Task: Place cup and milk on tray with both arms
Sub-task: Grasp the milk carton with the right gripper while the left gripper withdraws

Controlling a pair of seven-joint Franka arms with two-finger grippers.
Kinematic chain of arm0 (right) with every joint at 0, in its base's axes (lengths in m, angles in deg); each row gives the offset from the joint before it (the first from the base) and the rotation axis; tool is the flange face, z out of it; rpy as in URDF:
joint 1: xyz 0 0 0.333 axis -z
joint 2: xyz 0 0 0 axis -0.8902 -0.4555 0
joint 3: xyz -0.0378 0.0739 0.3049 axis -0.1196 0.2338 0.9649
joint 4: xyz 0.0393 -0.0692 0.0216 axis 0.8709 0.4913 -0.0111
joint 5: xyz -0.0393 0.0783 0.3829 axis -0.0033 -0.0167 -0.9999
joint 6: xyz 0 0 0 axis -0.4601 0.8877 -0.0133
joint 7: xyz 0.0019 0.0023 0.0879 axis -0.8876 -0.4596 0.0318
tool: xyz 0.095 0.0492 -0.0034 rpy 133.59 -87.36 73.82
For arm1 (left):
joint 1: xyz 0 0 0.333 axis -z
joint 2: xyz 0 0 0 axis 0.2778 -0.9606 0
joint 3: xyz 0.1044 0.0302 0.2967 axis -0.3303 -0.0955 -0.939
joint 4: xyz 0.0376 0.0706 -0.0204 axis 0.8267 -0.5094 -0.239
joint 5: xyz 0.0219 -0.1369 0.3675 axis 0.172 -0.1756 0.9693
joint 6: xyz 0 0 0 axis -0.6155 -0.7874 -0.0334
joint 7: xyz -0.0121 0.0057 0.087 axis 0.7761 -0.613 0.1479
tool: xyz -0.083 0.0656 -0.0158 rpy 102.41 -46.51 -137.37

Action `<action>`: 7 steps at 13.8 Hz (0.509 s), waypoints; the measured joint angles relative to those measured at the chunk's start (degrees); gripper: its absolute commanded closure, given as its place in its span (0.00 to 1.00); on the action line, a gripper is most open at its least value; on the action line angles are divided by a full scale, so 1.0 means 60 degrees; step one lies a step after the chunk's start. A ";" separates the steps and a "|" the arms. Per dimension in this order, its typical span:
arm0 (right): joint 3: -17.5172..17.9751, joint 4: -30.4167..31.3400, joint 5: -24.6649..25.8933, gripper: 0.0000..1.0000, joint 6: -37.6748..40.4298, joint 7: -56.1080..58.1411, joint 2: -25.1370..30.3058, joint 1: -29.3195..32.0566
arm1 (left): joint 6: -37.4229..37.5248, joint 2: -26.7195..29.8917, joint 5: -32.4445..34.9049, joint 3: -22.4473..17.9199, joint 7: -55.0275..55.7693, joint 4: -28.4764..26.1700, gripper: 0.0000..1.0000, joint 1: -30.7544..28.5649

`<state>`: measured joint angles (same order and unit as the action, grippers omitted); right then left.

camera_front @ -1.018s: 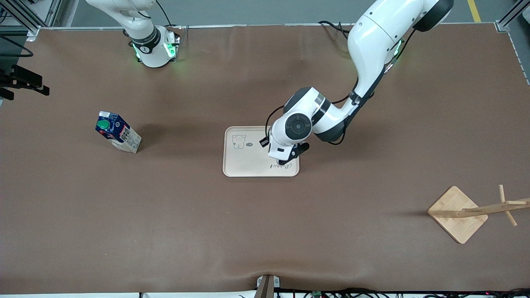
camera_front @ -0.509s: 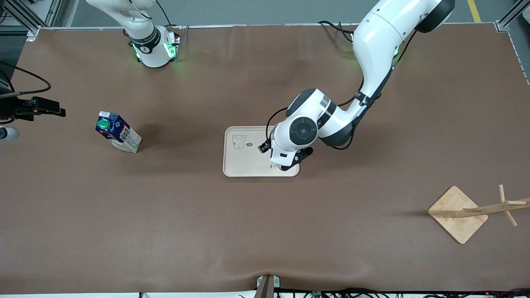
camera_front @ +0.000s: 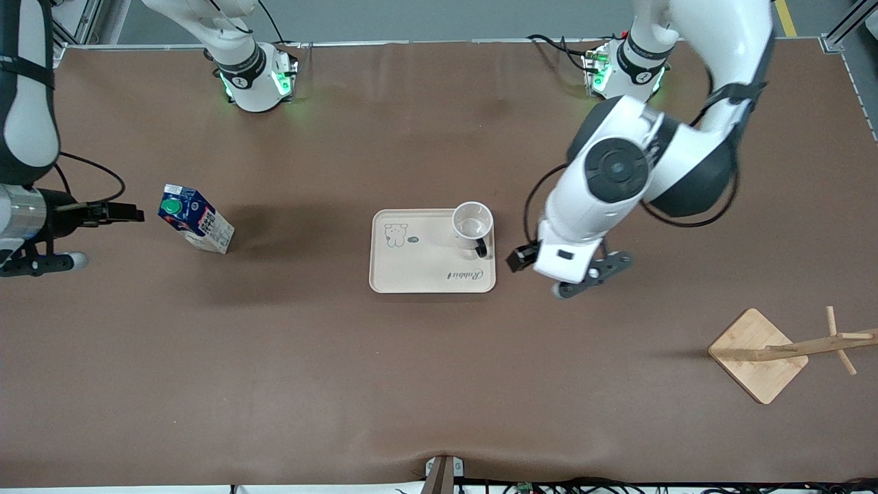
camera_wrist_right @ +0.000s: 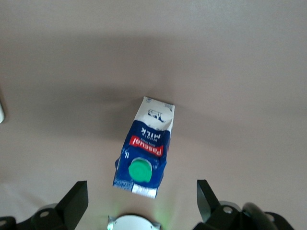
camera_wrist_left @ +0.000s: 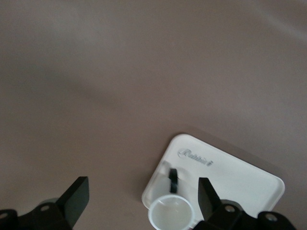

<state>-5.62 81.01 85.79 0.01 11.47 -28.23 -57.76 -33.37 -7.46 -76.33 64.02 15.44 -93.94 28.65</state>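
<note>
Brown table [camera_front: 439, 384] – bamboo stand [camera_front: 758, 355] near its edge.

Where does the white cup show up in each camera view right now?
Front view: the cup stands on the tray, at its corner toward the left arm's base.
Left wrist view: cup at the bottom edge, on the tray.
Right wrist view: not in it.
Shared landmark: the tray's "Rabbit" script.

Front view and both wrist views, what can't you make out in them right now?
- Cup: its face; the front view looks down into it.
- Cup in the left wrist view: cut off by the edge.
- Wooden stand: its pole runs off the front view's edge.
- Tray bear drawing: too small for detail.
</note>
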 measured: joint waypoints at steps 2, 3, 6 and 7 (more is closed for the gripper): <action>-0.0007 0.0873 0.0000 0.00 -0.0413 -0.0738 0.0303 0.0001 | 0.0135 0.0360 0.0245 -0.0026 -0.0923 -0.0005 0.00 -0.0563; 0.0001 0.1208 0.0000 0.00 -0.0499 -0.1278 0.0416 -0.0004 | 0.0231 0.0531 0.0274 -0.0035 -0.1483 -0.0004 0.00 -0.0912; 0.0072 0.2139 0.0024 0.00 -0.1116 -0.2178 0.0612 -0.0102 | 0.0694 0.1046 0.0282 -0.0051 -0.3366 -0.0007 0.00 -0.2001; 0.0088 0.2513 0.0059 0.00 -0.1506 -0.2253 0.0664 -0.0117 | 0.0834 0.1199 0.0283 -0.0056 -0.3951 -0.0008 0.00 -0.2330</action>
<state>-5.09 96.09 86.14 -9.02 -2.05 -24.24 -58.46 -28.36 -0.27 -74.63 63.68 -8.27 -93.98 14.67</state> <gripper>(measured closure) 0.000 0.000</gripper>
